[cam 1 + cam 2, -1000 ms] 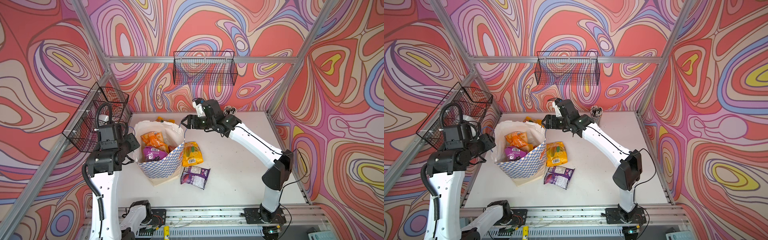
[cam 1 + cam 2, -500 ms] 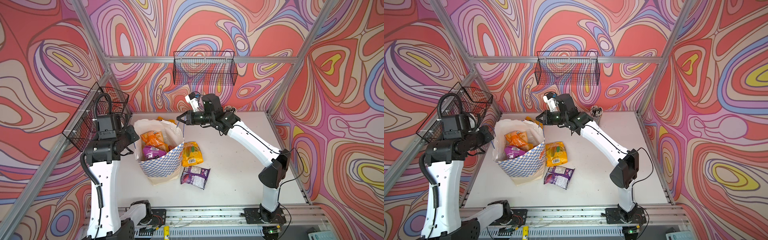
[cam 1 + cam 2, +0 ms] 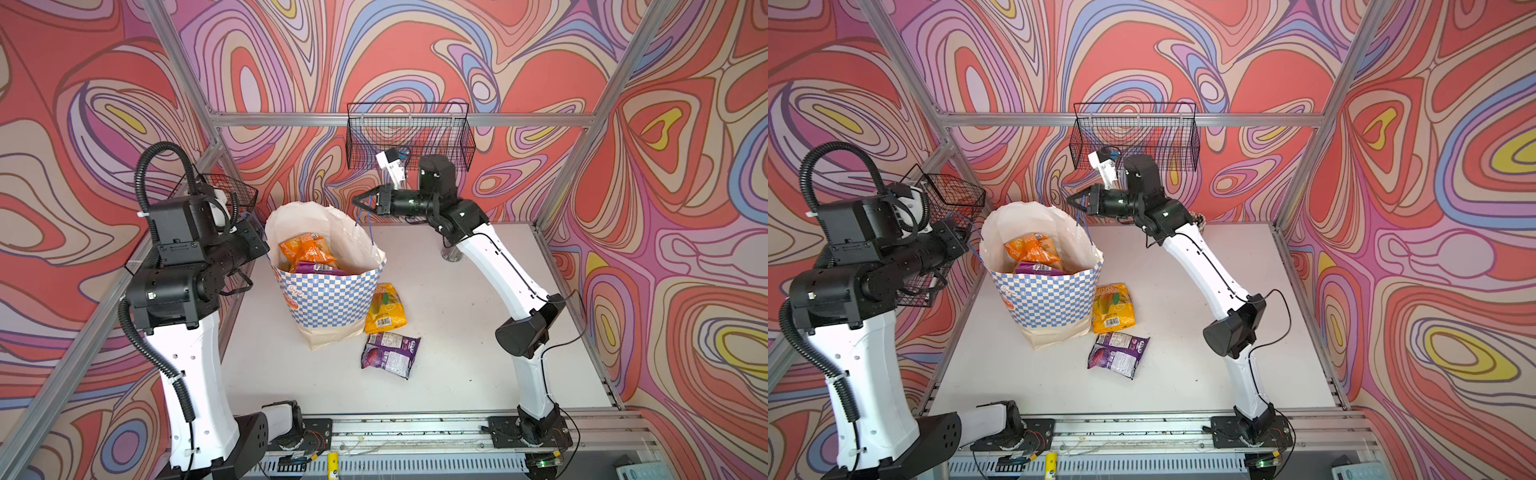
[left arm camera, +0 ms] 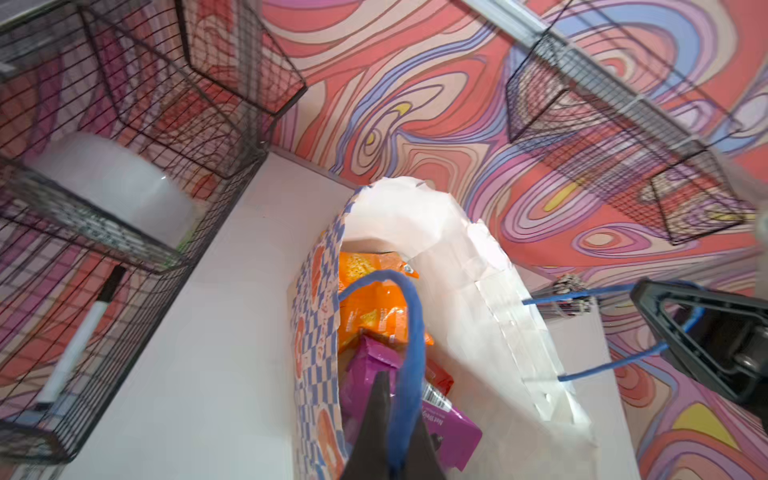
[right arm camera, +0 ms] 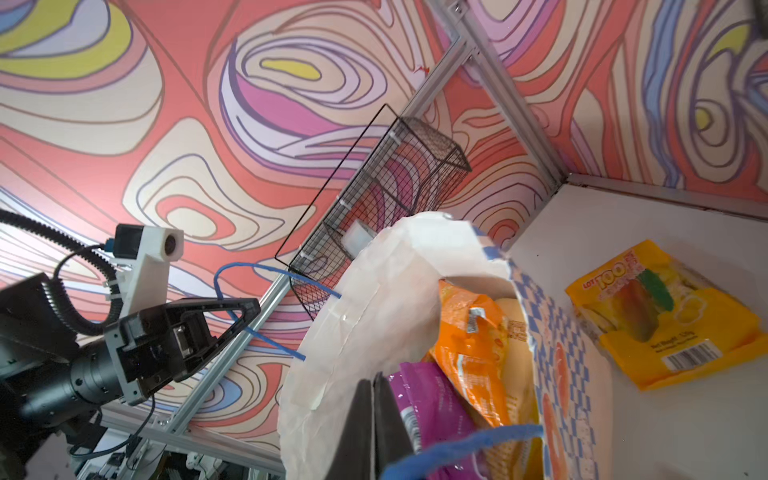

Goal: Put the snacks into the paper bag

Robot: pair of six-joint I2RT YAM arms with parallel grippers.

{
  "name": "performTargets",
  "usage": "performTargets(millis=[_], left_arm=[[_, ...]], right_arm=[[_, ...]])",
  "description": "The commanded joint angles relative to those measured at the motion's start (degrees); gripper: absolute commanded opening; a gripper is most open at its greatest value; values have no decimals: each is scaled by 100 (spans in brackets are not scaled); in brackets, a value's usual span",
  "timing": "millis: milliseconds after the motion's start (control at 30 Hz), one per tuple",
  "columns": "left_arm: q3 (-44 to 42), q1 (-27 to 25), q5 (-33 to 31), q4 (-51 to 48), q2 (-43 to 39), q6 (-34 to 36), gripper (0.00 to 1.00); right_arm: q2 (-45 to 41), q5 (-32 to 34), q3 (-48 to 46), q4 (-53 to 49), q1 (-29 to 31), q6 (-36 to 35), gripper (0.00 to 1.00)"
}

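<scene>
Nearest, a loose purple packet (image 3: 390,355) is lying flat on the surface (image 3: 478,332), with a yellow packet (image 3: 383,309) behind it, just beside the bag. Both are probably light, crinkly and slippery, best pinched at a sealed edge. Behind them the paper bag (image 3: 328,299) is standing open, thin-walled and easily creased, carrying an orange packet (image 3: 305,249) and a second purple packet (image 3: 316,269). Farthest, the left hand (image 4: 382,386) is pinching the left handle (image 4: 409,316) and the right hand (image 3: 358,200) the right handle (image 5: 469,449), both closed tight on thin blue cord.
</scene>
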Motion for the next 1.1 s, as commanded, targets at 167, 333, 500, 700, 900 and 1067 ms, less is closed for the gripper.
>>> performTargets(millis=[167,333,500,700,900,1067], left_arm=[[319,-931,1592,1410,264,-542,0],[490,-1977,1505,1750,669,-680,0],[584,-2911,1345,1975,1288,-729,0],[1045,-3716,1511,2192,2333,-916,0],[584,-4026,1206,2353,2658,-904,0],[-298,-4035,264,2215,2210,-636,0]], right_arm=[[-1429,-64,-589,271,-1239,214,0],[-2103,-43,-1032,-115,-1995,246,0],[-2811,-56,-1927,-190,-2850,292,0],[-3621,-252,-3422,370,-3979,575,0],[-4060,-270,-4784,744,-3994,449,0],[-4387,-227,-5384,747,-3597,349,0]])
